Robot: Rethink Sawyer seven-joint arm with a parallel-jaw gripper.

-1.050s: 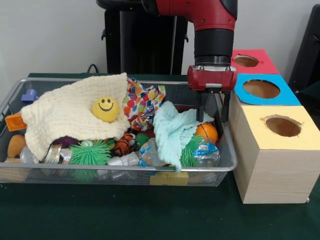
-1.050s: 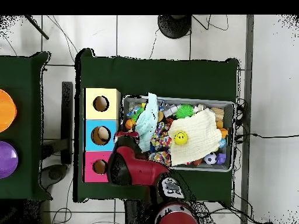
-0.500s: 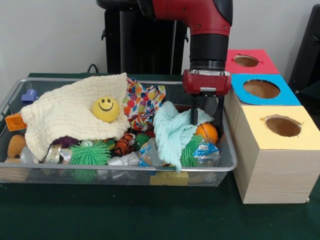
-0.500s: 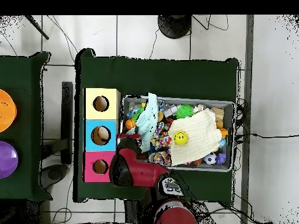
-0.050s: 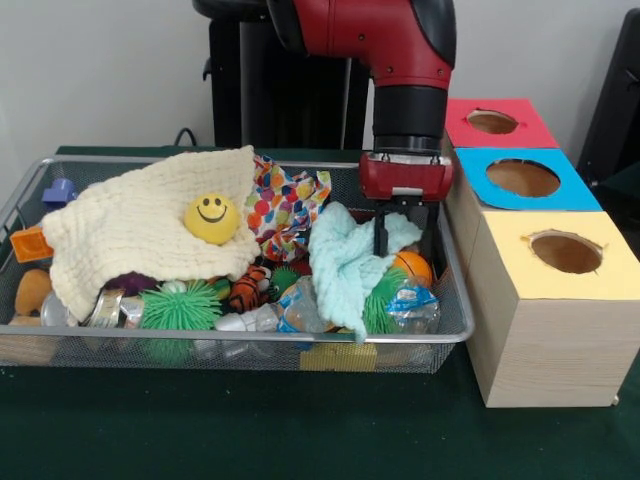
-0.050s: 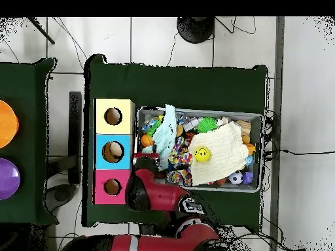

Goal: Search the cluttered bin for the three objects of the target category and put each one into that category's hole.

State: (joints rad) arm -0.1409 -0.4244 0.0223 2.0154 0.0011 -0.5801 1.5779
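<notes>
The pincer (image 5: pixel 404 235) hangs inside the wire basket (image 5: pixel 250 345) at the end nearest the boxes, its two black fingers (image 5: pixel 381 233) spread apart and empty. In the front view the orange ball (image 5: pixel 414 264) sits directly under the pincer, between the finger lines; contact cannot be confirmed. The pale blue cloth (image 5: pixel 345 262) lies just to the picture-left of the pincer, its upper edge against the left-hand finger. Below the pincer, toward the basket's near rim, a crumpled clear plastic bottle (image 5: pixel 411 303) rests on a green spiky ball (image 5: pixel 380 300).

Further picture-left of the pincer: a bright spotted cloth (image 5: pixel 285 205), a tiger-striped toy (image 5: pixel 246 288), a second green spiky ball (image 5: pixel 180 308), and a cream cloth (image 5: pixel 140 225) carrying a yellow ball with a printed smiling face (image 5: pixel 211 218). At the far end of the basket from the pincer are an orange block (image 5: pixel 30 243) and a small blue piece (image 5: pixel 58 190).

To the picture-right of the pincer, outside the basket, stand three wooden boxes with holed tops: red (image 5: pixel 497 122), blue (image 5: pixel 523 178) just beside the pincer, and yellow (image 5: pixel 563 251). The overhead view shows an item in the blue box's hole (image 6: pixel 114 151); it cannot be identified.

No brand or legible writing is found on any item. All stands on a dark green desk (image 5: pixel 250 425).
</notes>
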